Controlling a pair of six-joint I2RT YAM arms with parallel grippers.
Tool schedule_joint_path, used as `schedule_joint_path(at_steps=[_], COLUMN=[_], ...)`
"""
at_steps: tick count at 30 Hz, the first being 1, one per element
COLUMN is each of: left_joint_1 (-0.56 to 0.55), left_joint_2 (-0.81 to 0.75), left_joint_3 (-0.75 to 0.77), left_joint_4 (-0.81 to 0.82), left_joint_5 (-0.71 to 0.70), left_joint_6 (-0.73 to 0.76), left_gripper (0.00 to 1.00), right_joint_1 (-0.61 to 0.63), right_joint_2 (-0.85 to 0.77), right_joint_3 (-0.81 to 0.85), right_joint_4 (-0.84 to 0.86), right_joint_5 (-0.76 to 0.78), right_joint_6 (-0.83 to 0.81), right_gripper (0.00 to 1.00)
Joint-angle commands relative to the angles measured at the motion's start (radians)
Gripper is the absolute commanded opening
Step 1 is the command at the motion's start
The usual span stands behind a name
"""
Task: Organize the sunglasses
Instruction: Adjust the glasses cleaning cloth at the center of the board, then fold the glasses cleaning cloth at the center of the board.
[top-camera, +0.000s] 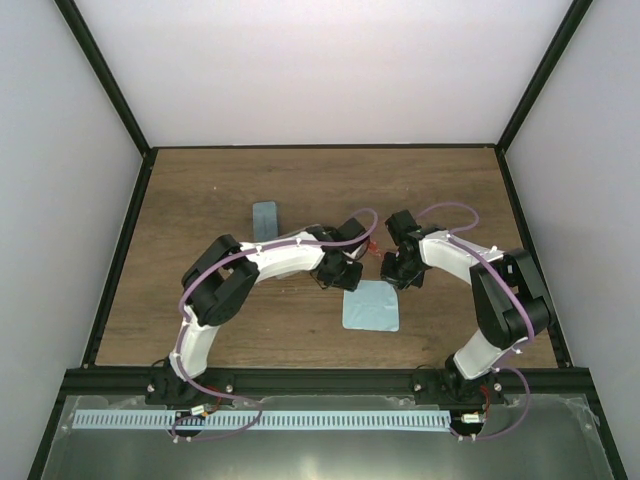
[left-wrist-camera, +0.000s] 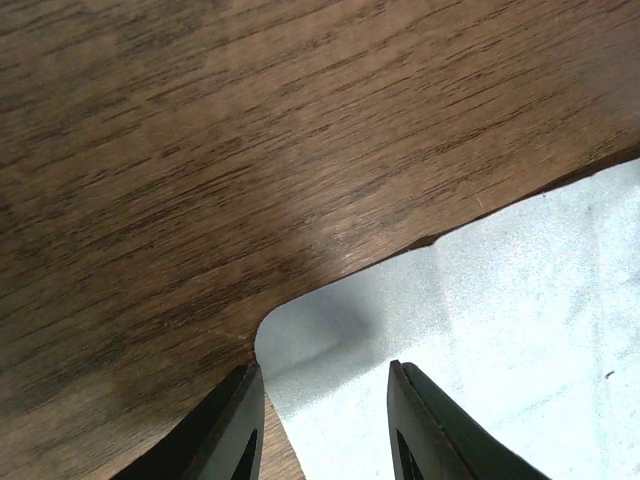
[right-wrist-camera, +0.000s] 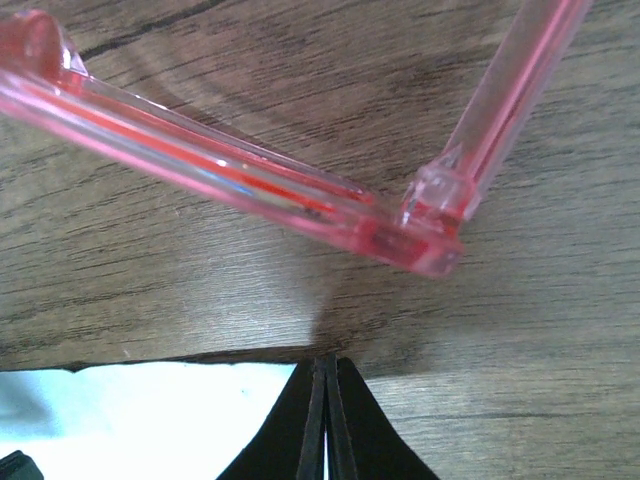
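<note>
The red-framed sunglasses (right-wrist-camera: 250, 180) lie on the wooden table just beyond my right gripper, one arm hinged open; in the top view they show as a small red bit (top-camera: 372, 250) between the two wrists. A light-blue cloth (top-camera: 372, 308) lies flat in front of them. My left gripper (left-wrist-camera: 325, 375) is open, its jaws straddling a rounded corner of the cloth (left-wrist-camera: 480, 330). My right gripper (right-wrist-camera: 325, 362) is shut at the cloth's other far corner (right-wrist-camera: 130, 420). In the top view both grippers (top-camera: 345, 278) (top-camera: 398, 272) sit at the cloth's far edge.
A blue-grey oblong case (top-camera: 265, 215) lies on the table behind the left arm. Black frame rails (top-camera: 120, 250) bound the wooden table on the left, right and back. White walls stand beyond.
</note>
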Motion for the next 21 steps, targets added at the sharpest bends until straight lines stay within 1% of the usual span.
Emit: schedule_joint_path(at_steps=[1, 8, 10, 11, 17, 19, 21], left_joint_1=[-0.003, -0.003, -0.001, -0.002, -0.003, -0.005, -0.009], left_joint_2=[0.044, 0.070, 0.088, 0.100, 0.112, 0.114, 0.119], left_joint_3=[0.015, 0.059, 0.088, 0.101, 0.104, 0.096, 0.090], left_joint_4=[-0.043, -0.086, -0.106, -0.117, -0.123, -0.121, -0.120], left_joint_5=[-0.020, -0.106, -0.125, -0.131, -0.132, -0.129, -0.123], left_joint_6=[-0.022, -0.026, -0.022, -0.021, -0.021, -0.020, -0.016], left_gripper=[0.34, 0.33, 0.26, 0.24, 0.23, 0.20, 0.15], right_joint_1=[0.012, 0.011, 0.011, 0.011, 0.011, 0.011, 0.011], right_joint_2=[-0.009, -0.018, -0.020, -0.020, -0.025, -0.028, -0.027], right_joint_3=[0.011, -0.001, -0.004, -0.004, -0.005, -0.006, -0.005], right_joint_4=[-0.003, 0.000, 0.000, 0.000, -0.006, -0.006, -0.006], right_joint_5=[0.012, 0.006, 0.005, 0.005, 0.011, 0.011, 0.011], right_joint_6=[-0.011, -0.014, -0.014, -0.013, -0.020, -0.020, -0.022], right_gripper=[0.01, 0.01, 0.01, 0.01, 0.01, 0.01, 0.01])
